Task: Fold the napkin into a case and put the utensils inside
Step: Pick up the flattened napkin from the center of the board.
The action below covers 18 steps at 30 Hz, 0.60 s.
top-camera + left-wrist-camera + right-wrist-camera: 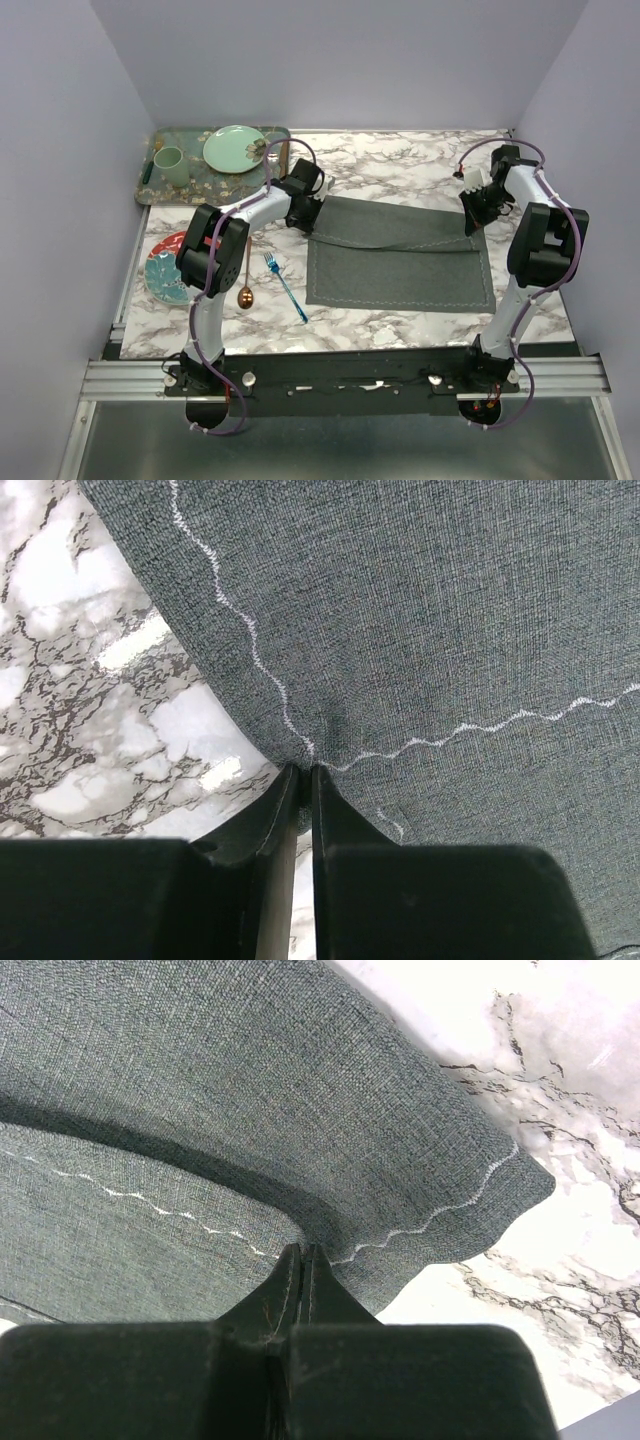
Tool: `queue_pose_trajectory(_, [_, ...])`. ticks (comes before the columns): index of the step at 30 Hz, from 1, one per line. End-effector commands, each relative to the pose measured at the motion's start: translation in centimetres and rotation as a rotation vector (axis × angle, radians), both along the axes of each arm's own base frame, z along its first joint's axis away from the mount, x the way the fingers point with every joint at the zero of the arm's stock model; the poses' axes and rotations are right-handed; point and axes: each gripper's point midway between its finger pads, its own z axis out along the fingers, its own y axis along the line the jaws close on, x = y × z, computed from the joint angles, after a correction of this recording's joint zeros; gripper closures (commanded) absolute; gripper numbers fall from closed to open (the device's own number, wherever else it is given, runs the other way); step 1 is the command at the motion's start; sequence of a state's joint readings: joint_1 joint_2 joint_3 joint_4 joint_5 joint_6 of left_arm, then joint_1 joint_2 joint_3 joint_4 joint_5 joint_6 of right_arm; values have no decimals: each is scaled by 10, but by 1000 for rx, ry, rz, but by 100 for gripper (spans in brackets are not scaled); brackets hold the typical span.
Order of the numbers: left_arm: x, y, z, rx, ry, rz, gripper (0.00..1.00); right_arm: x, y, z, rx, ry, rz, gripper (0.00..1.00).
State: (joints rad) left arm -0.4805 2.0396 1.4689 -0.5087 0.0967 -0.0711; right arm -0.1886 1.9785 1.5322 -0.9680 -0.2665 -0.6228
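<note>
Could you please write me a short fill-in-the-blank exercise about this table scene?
1. The left gripper and the right gripper are both shut on the ____.
2. The copper spoon lies beside a fork coloured ____.
3. The pale green plate sits on the patterned ____.
Missing words: napkin; blue; tray.

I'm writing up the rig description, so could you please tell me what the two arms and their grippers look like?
Both the left arm and right arm have white tubular links, bulky black joint housings and purple cables looping alongside. The left gripper and right gripper have matte black fingers tapering to thin tips.
</note>
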Motion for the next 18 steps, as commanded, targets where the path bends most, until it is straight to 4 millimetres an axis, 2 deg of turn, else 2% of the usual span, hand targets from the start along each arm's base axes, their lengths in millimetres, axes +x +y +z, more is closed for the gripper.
queue_pose_trajectory(1, [-1, 13, 7, 52, -16, 8, 84, 7, 1, 17, -6, -44, 22, 99])
queue_pose_trajectory(5, [-2, 11, 30, 44, -47, -5, 84, 14, 0, 30, -13, -83, 26, 99])
queue_pose_trajectory(11, [-9, 14, 43, 56, -53, -16, 85, 14, 0, 44, -18, -107, 43, 99])
queue_pose_trajectory(13, [-14, 15, 44, 57, -46, -28, 89, 9, 1, 45, -18, -103, 53, 99])
queue_pose_trajectory(16, [-30, 12, 50, 42, -20, -72, 97, 0, -1, 49, -39, -113, 84, 99])
queue_pose_trajectory(17, [-39, 11, 55, 30, -9, -83, 98, -9, -2, 43, -45, -95, 108, 99])
queue_pose_trajectory(18, [-49, 11, 52, 35, 9, -123, 100, -15, -4, 48, -62, -103, 117, 99])
